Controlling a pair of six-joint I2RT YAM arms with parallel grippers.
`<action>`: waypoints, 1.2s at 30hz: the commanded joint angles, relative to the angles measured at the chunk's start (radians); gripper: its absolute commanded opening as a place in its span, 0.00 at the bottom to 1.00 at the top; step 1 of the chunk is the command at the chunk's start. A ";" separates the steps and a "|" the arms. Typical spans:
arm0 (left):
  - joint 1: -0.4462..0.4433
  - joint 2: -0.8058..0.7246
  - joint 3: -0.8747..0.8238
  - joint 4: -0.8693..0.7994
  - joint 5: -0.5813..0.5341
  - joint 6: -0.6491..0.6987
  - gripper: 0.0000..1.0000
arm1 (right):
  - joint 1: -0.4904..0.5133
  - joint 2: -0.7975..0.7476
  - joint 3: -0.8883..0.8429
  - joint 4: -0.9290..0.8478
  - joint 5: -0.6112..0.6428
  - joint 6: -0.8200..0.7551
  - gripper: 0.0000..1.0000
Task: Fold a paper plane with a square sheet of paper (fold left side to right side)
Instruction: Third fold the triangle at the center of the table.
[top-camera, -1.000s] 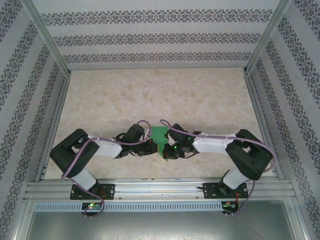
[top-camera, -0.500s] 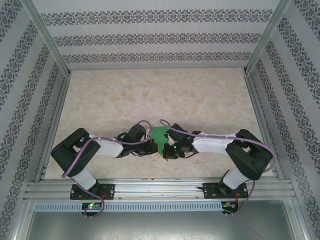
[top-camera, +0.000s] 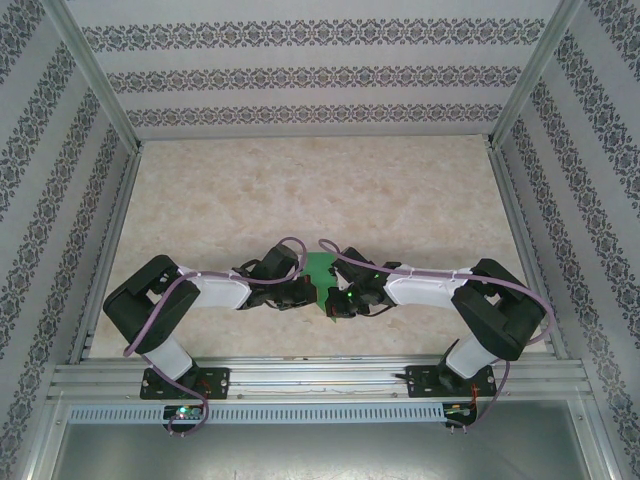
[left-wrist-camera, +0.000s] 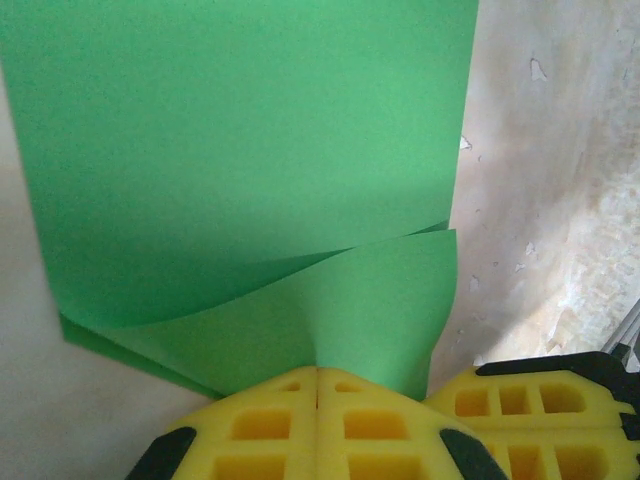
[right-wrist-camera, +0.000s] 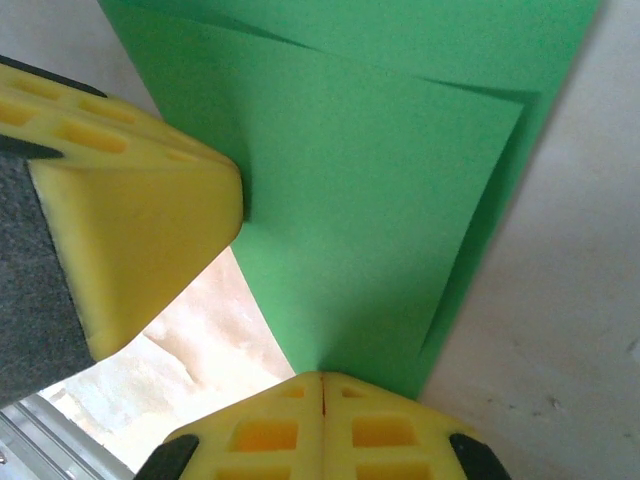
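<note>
Currently left hand (left-wrist-camera: 318, 375) and right hand (right-wrist-camera: 322, 380) clench thin bright-green square paper sheet (left-wrist-camera: 240, 150), flap raised, presumably for folding across.

- I see my left fingers (left-wrist-camera: 290, 400) have slid slightly rightward, closer onto the square sheet of paper (top-camera: 320, 268).
- From above, they cover more of its left edge.

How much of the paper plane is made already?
Only a little. Done: the green paper has one side lifted and curling loosely over the flat part. In hand: the left gripper and the right gripper are both shut, each pinching an edge of it. Left to do: no flat pressed crease shows, and there is no pointed nose or wings yet.
</note>
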 joint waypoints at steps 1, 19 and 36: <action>0.040 0.007 -0.008 -0.098 -0.143 0.044 0.04 | 0.008 0.035 -0.032 -0.173 0.092 -0.022 0.00; 0.154 -0.001 0.020 -0.130 -0.149 0.120 0.04 | 0.009 0.024 -0.036 -0.195 0.096 -0.025 0.00; 0.272 -0.110 0.069 -0.239 -0.135 0.226 0.04 | 0.009 0.017 -0.034 -0.184 0.100 -0.018 0.00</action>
